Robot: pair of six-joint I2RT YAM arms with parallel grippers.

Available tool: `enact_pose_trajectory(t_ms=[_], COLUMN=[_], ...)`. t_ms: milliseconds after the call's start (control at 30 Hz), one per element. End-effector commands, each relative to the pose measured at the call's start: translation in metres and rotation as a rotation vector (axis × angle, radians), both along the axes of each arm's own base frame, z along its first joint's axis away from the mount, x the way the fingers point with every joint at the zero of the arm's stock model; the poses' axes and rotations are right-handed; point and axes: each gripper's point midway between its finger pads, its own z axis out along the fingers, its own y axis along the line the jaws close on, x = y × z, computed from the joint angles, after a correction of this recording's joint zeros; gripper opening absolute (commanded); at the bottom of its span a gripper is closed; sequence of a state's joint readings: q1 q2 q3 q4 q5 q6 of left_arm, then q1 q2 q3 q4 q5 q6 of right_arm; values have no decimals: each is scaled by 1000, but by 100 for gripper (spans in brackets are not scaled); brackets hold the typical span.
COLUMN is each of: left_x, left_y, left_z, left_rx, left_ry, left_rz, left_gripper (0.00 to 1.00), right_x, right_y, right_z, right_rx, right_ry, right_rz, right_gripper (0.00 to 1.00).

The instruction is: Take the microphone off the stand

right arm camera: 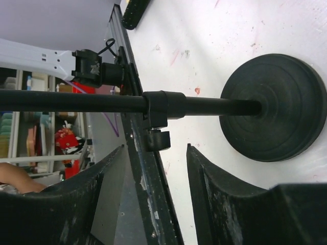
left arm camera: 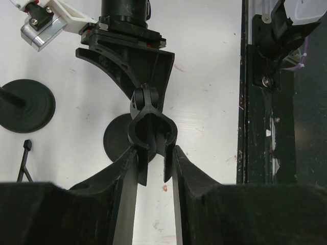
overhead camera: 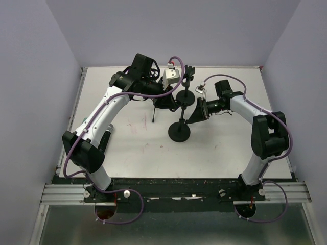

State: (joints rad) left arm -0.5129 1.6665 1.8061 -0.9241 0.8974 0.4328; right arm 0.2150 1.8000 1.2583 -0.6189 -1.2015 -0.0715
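Sitting nearest, the stand's base (overhead camera: 179, 131) is carrying its pole (right arm camera: 102, 101). The right gripper (right arm camera: 155, 150), at the base's two o'clock, is gaping wide beside the pole. Beyond, at twelve o'clock, the left gripper (left arm camera: 153, 155) is pinching the clip (left arm camera: 152, 130); the microphone cannot be made out.

- L wrist view: clip (left arm camera: 152, 130) covers most of the stand base (left arm camera: 113, 144) under it.
- 2nd round base (left arm camera: 25, 106) cut by left edge.
- Small black legged item (left arm camera: 24, 162): lower part behind left gripper (left arm camera: 155, 153) finger (can't ID).
- R wrist view: pole (right arm camera: 76, 100) runs off left edge; black obj (right arm camera: 134, 10) cropped at top, can't ID; shelf stuff (right arm camera: 61, 140) blurred.
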Motion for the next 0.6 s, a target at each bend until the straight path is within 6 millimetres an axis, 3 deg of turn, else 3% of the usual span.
enact_pose_trajectory(t_ms=[0,267,567], left_x=[-7,-6,-4], left_y=[-4,-5,-6], left_z=[13,11,13], left_rx=[-22,-22,-22], left_ry=[10,18,12], left_rz=[-24,-26,-22], left_gripper=[32,32,32], right_x=[-2,-1,-2], right_y=[6,10,12], right_z=[2,6,1], right_rx=[73,123,135], right_ry=[78,70,65], right_rz=[6,35,45], right_gripper=[55,40,37])
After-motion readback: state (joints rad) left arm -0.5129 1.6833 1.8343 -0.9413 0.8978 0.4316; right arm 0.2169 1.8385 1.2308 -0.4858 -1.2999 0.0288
